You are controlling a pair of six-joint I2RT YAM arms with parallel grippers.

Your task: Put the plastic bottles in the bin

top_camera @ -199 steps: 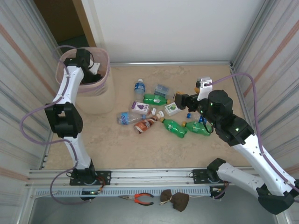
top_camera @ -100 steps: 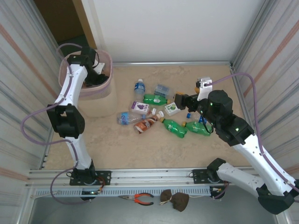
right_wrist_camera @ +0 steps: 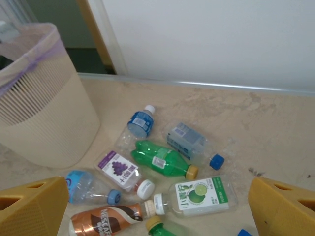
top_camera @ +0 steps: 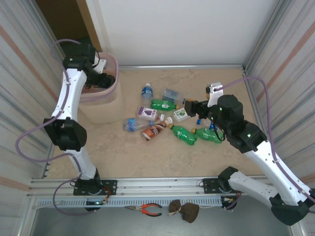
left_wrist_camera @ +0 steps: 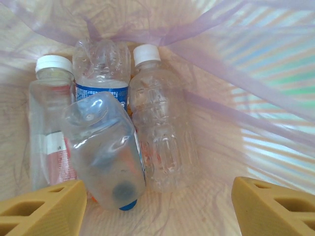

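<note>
Top external: left arm (top_camera: 69,96) has risen over bin (top_camera: 103,109).

The plastic bottles (top_camera: 163,104) crowd the bench (top_camera: 128,155) centre; bare surface runs along its near edge. The bin (top_camera: 101,105) blocks the far-left corner.

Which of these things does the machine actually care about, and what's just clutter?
Part of the job:
- pink bin
- plastic bottles scattered on the table
- bottles already inside the bin

Just lying about:
- red-handled pliers on the near ledge
- dark brown lump beside the pliers
</note>
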